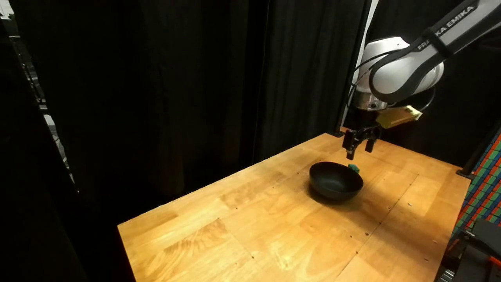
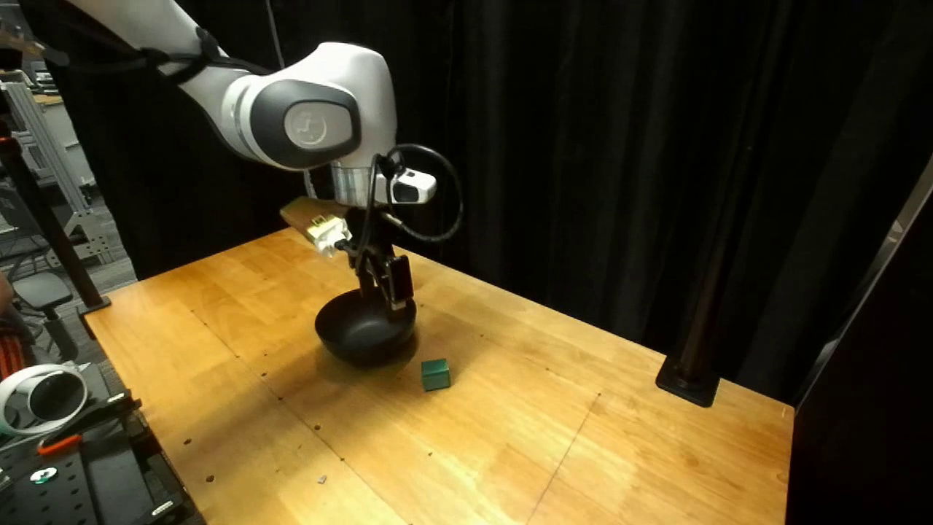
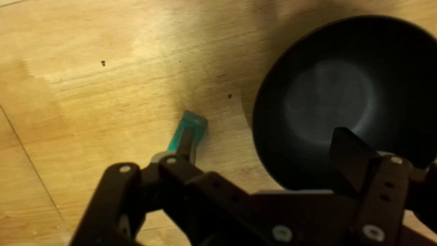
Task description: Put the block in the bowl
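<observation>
Fingers [image 3: 351,150] of my Robotiq gripper [image 3: 265,133] stand wide apart in midair above the wooden tabletop [image 2: 496,437]. The green block [image 2: 436,375] rests there, just beside the black bowl [image 2: 357,332] with a gap between; in my wrist view one fingertip [image 3: 187,139] partly hides the block.

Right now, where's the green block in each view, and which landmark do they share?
In an exterior view: the green block is right of centre, just behind the black bowl.
In an exterior view: green block in the lower half, just left of centre.
Wrist view: green block slightly left of centre, partly covered by a finger.
Shared landmark: the black bowl, in all three.
</observation>
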Available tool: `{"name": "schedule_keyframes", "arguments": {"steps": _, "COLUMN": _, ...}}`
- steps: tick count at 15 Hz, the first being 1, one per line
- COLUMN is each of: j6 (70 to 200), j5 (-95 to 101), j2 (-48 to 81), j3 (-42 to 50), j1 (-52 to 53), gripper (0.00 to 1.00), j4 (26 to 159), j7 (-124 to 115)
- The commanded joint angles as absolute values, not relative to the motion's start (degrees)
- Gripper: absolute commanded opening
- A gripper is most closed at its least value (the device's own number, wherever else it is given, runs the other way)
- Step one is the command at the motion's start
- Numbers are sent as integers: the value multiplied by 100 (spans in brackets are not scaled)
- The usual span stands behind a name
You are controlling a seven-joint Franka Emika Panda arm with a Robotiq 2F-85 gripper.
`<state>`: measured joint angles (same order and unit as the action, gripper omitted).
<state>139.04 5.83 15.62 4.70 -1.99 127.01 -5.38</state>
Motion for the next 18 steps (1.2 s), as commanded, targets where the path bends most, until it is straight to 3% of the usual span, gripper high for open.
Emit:
{"name": "schedule_keyframes", "arguments": {"steps": 1, "j6": 13986, "j5": 648, "j2": 2341, "j3": 688, "j1": -254, "gripper": 100, "j4": 12008, "j7": -921}}
{"name": "schedule_keyframes", "arguments": {"steps": 14, "j6": 13800, "j5": 337, "j2": 3443, "j3": 913, "j1": -492, "gripper": 100, "j4": 11072, "j7": -1294}}
{"name": "schedule_keyframes", "arguments": {"steps": 15, "j6": 13773, "j5": 293, "j2": 3475, "j3": 906, "j1": -522, "gripper": 76, "j4": 11053, "j7": -1286}}
{"name": "schedule_keyframes", "arguments": {"steps": 16, "j6": 13711, "j5": 230, "j2": 3478, "j3": 881, "j1": -567, "gripper": 73, "j4": 11047, "j7": -1240}}
{"name": "schedule_keyframes", "arguments": {"steps": 18, "j6": 13539, "j5": 81, "j2": 3449, "j3": 837, "j1": -634, "gripper": 56, "j4": 11048, "j7": -1186}}
